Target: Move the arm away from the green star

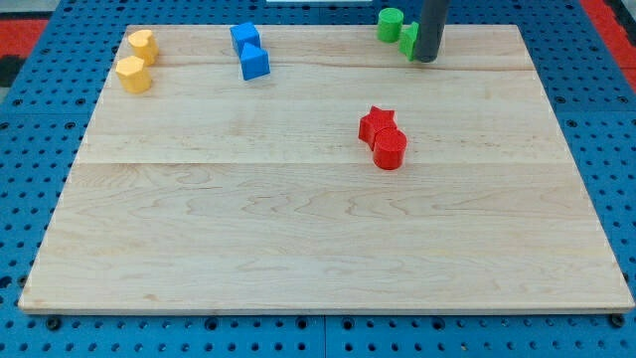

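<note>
The green star (408,40) lies near the view's top edge of the wooden board, right of centre, partly hidden behind my rod. My tip (425,59) rests on the board right against the star's right side. A green cylinder (390,23) stands just to the star's upper left.
A red star (377,123) and a red cylinder (390,150) touch near the board's middle. Two blue blocks (244,38) (254,63) sit at the top, left of centre. A yellow heart (142,44) and a yellow hexagon (133,75) sit at the top left.
</note>
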Controlling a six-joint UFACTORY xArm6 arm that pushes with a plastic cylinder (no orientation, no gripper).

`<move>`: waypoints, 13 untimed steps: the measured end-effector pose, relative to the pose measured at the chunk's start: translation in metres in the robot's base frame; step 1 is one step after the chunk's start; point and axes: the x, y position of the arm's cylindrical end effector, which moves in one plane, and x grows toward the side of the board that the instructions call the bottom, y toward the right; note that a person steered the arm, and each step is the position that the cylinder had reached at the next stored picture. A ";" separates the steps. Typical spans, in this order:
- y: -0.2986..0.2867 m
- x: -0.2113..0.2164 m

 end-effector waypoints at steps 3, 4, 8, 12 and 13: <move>-0.025 0.008; -0.045 0.012; -0.049 0.024; -0.178 0.086; -0.252 0.064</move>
